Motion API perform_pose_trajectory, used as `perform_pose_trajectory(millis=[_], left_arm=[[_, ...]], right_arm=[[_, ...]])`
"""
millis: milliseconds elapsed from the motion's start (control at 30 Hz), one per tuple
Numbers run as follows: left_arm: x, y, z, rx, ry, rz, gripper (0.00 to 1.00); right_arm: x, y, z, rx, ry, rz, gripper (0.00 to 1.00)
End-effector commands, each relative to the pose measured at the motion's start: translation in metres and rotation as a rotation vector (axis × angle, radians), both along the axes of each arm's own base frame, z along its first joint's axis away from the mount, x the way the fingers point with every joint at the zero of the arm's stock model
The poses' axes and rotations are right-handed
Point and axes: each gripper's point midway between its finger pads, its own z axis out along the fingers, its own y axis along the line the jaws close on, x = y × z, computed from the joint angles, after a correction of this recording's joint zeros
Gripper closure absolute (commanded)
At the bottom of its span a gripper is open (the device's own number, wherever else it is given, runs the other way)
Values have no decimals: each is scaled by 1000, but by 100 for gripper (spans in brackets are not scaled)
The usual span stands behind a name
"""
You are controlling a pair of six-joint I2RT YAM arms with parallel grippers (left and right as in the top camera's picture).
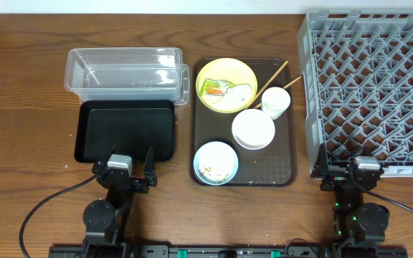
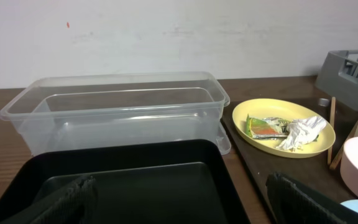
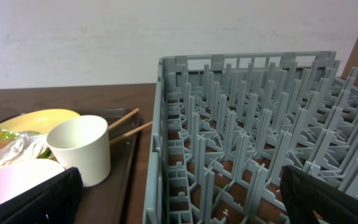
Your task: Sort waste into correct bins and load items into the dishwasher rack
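While both arms sit parked at counter (image 1: 20, 107) near edge, nothing sorted yet; I judge opening step. Wide and empty: left gripper (image 2: 179, 202) over black tray (image 1: 125, 132), right gripper (image 3: 179, 199) by rack (image 1: 368, 79), right edge. Centre: wrapper (image 1: 214, 89), crumpled paper (image 1: 241, 93) on yellow plate (image 1: 224, 70). Next I need fine pinch on wrapper. Hard to read: crumbs (image 1: 210, 170) in light blue bowl (image 1: 196, 159); chopsticks (image 1: 277, 72) partly behind cup (image 1: 275, 102).
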Motion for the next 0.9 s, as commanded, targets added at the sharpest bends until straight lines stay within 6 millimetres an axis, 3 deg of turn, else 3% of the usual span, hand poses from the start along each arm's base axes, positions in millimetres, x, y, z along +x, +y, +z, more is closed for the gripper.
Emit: perform_pose_trajectory(millis=[0, 600, 700, 867], left_arm=[[-1, 0, -16, 19, 50, -5, 10], [-1, -1, -16, 15, 50, -8, 10], [-1, -4, -16, 13, 48, -25, 10], [-2, -13, 9, 4, -39, -79, 10]], right_arm=[[0, 4, -2, -8, 6, 15, 1], [0, 5, -2, 71, 3, 14, 1], [1, 4, 8, 70, -36, 12, 1], [0, 18, 20, 15, -79, 100, 1]])
